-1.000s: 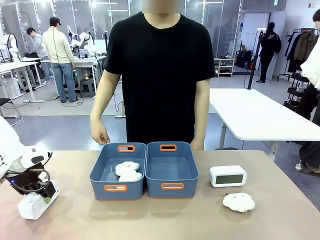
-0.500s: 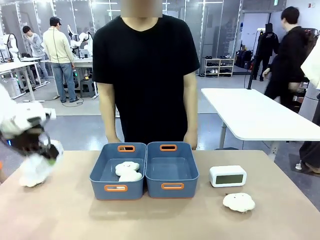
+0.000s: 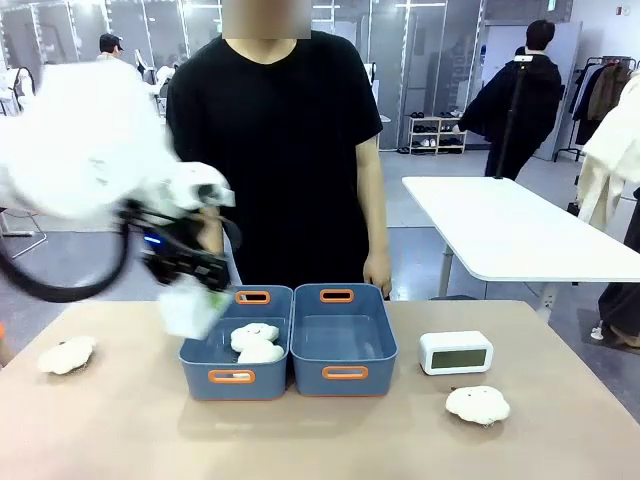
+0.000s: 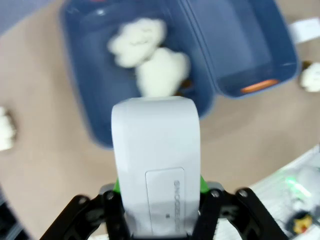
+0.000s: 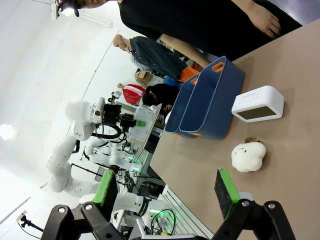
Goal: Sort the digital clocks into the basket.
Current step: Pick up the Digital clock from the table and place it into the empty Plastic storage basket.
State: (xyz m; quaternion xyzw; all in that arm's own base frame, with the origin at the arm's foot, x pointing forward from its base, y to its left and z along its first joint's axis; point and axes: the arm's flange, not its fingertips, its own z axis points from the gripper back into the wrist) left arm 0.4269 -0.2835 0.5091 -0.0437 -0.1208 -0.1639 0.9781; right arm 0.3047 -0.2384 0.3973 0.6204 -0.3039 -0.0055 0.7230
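Front view, seen from the robot's side: the left gripper (image 3: 197, 283) hangs in the air with its fingers clamped on a white rounded plastic digital clock (image 3: 193, 306). The arm is blurred. The held clock points down past the fingertips, over the near left corner of the left blue-grey plastic tub (image 3: 197, 352). Two fluffy cream plush toys (image 3: 256, 343) lie in that tub, just beyond the fingers. The matching right tub (image 3: 318, 377) touches it, farther to the fingers' right.

The left wrist view shows the green pads (image 4: 117, 186) pressed on both sides of the held clock (image 4: 156, 142). Straight ahead of the fingertips is the left tub (image 4: 82, 85) with the plush toys (image 4: 150, 57), and up to their right is the right tub (image 4: 240, 45).

Seen from the right wrist, the right gripper (image 5: 165, 187) has its fingers spread wide with nothing between them. Well ahead of them a second white digital clock (image 5: 257, 104) stands on the tan table (image 5: 290, 165), with a cream plush toy (image 5: 248, 156) nearer the fingers than the clock. The two tubs (image 5: 205, 97) sit beyond both.

A person in a black T-shirt (image 3: 270, 150) stands behind the tubs.
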